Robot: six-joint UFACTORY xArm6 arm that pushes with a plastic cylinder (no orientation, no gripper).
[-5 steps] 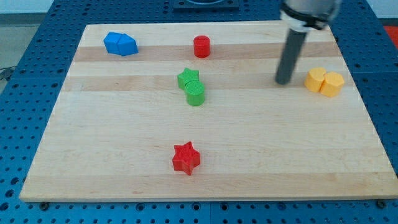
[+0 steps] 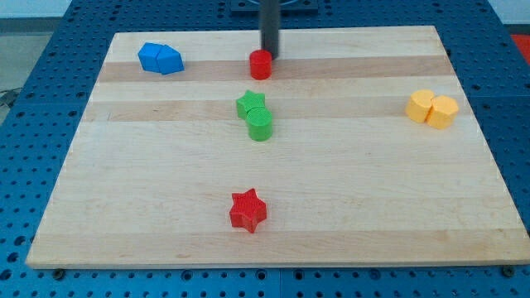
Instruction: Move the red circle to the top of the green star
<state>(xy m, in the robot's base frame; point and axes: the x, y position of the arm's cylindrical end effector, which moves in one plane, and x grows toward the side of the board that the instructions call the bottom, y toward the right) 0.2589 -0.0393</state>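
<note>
Progress looks partial: my tip (image 2: 271, 58) touches the far right edge of the small red plastic circle (image 2: 261, 64), which sits far of the green plastic star (image 2: 251, 104), still apart from it. No jaws exist on this rod; judging by the gap, a short nudge nearer remains.

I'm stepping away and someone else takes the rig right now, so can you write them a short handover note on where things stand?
My tip is at the view's top, just above and to the right of the red circle, touching it or nearly so.
The red circle sits above the green star, with a clear gap of bare board between them.
A green cylinder touches the green star from below.
Done: the tip is behind the red circle.
Left: push the red circle down toward the green star's top edge, stopping before it knocks the star.
</note>
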